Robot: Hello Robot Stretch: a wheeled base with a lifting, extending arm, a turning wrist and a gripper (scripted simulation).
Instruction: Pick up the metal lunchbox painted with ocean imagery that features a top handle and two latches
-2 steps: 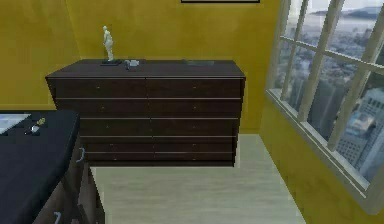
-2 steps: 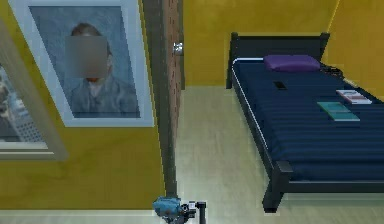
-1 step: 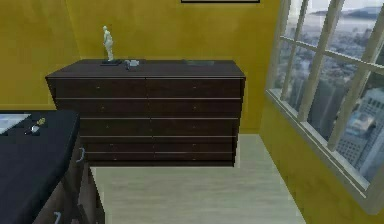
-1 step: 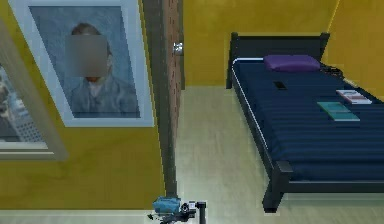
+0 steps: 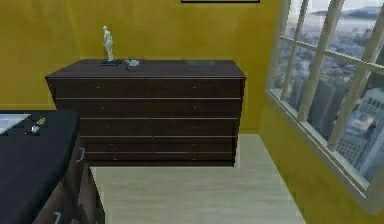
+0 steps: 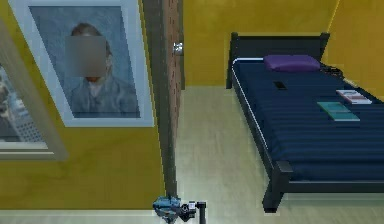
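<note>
what was probably the lunchbox (image 5: 131,63), a grey-blue blob too small to confirm, sat on the dark dresser (image 5: 150,110) beside a white statue (image 5: 108,44), upper left of the forward view, kept on top out of reach. the jaws showed at the arm side view's bottom centre; whether they held anything could not be told.

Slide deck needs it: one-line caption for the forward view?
Dark dresser against a yellow wall, small white statue on top, tall window over a city at right.
</note>
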